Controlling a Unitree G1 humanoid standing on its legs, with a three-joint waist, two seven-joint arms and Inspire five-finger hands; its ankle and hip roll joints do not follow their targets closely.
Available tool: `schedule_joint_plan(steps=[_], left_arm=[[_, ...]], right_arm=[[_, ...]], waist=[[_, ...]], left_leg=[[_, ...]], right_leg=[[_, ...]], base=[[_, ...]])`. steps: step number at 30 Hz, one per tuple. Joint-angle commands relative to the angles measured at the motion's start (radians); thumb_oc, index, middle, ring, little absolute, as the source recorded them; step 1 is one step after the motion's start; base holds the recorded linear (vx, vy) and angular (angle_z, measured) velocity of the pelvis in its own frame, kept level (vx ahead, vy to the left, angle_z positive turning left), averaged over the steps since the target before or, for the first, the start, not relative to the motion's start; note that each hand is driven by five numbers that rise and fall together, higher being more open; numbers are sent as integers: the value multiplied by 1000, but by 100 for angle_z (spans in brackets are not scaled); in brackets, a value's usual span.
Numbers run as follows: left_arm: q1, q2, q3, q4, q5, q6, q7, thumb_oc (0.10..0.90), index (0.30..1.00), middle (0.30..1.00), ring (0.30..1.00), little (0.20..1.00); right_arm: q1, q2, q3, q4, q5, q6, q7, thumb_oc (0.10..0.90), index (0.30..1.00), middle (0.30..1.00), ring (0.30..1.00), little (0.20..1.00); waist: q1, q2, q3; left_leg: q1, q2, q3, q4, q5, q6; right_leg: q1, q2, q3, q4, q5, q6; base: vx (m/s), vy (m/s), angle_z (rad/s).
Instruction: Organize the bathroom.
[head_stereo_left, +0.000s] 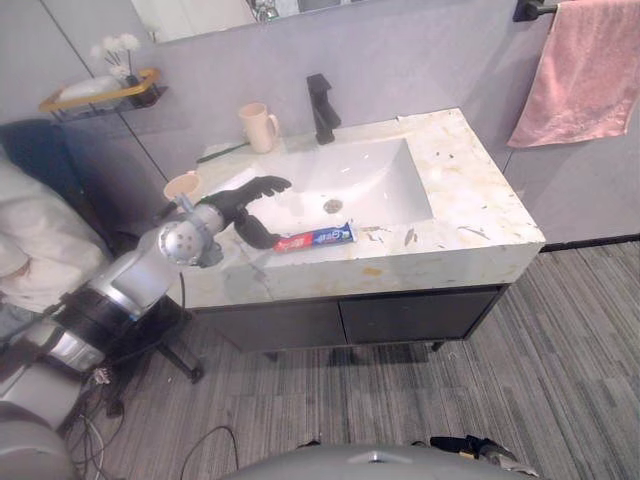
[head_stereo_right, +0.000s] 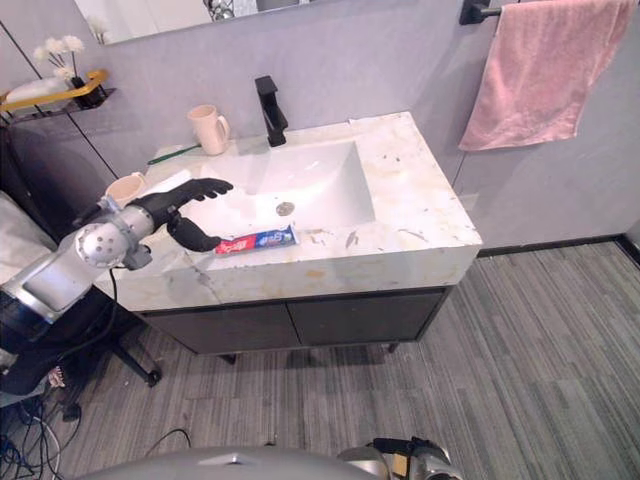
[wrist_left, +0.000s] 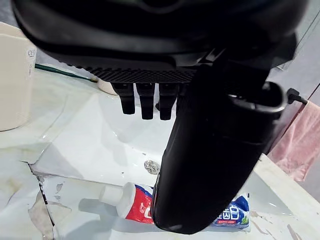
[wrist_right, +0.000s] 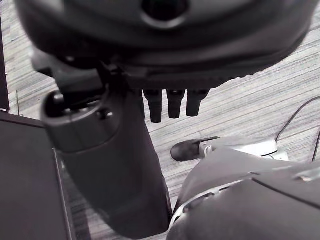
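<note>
Toothpaste tube (head_stereo_left: 316, 238) lies flat on the marble counter (head_stereo_left: 470, 205), on the front ledge just ahead of the sink basin (head_stereo_left: 365, 180), white cap toward the robot's left, red and blue body running right. Left hand (head_stereo_left: 245, 205) hovers right at the cap end, fingers stretched out straight over the basin edge, thumb (wrist_left: 210, 165) spread wide and reaching down beside the tube. In the left wrist view the thumb crosses in front of the tube's middle; contact cannot be told, nothing is gripped. Drain (head_stereo_right: 285, 208) sits in the basin floor just behind the tube.

Black faucet (head_stereo_left: 321, 108) stands at the back rim of the basin. Cream mug (head_stereo_left: 258, 127) stands upright left of the faucet, handle to the right. Green toothbrush (head_stereo_right: 176, 153) lies on the counter beside the mug, toward the left corner. A second, tan cup (head_stereo_left: 181, 185) sits at the counter's left edge, just behind the left arm.

Pink towel (head_stereo_left: 580, 65) hangs from a dark rail on the wall to the right, well apart from the sink. Yellow wall shelf (head_stereo_left: 100, 95) on the left carries white flowers (head_stereo_left: 116, 48). Dark cabinet doors (head_stereo_left: 350, 320) below the counter are closed.

Right hand (wrist_right: 125, 165) shows in its own wrist view low over the striped wood floor (head_stereo_right: 520, 360), fingers relaxed and straight, holding nothing.
</note>
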Motion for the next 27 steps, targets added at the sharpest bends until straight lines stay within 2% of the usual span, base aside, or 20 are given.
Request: schedule_joint_plan(steps=[1, 20, 27], left_arm=[[-229, 30, 81, 82, 44, -21, 52, 800, 900, 900, 900, 900], [-226, 0, 70, 97, 67, 21, 19, 800, 900, 900, 900, 900], [-236, -16, 50, 118, 82, 44, 4, 800, 900, 900, 900, 900]], right_arm=[[-19, -12, -14, 16, 11, -3, -26, 800, 900, 900, 900, 900], [-16, -14, -12, -4, 16, 3, -38, 800, 900, 900, 900, 900], [-21, -26, -16, -7, 11, 4, -38, 800, 900, 900, 900, 900]], waist=[[-9, -24, 15], [-18, -23, 26], [-24, -10, 34]], left_leg=[[-11, -74, 15, 121, -99, 54], [-13, -75, 14, 123, -98, 54], [-14, -78, 16, 127, -97, 52]], right_leg=[[-23, 75, -70, 76, -79, -32], [-26, 75, -64, 74, -76, -33], [-28, 73, -62, 76, -76, -31]], base=[[0, 0, 0], [0, 1, -1], [0, 2, -2]])
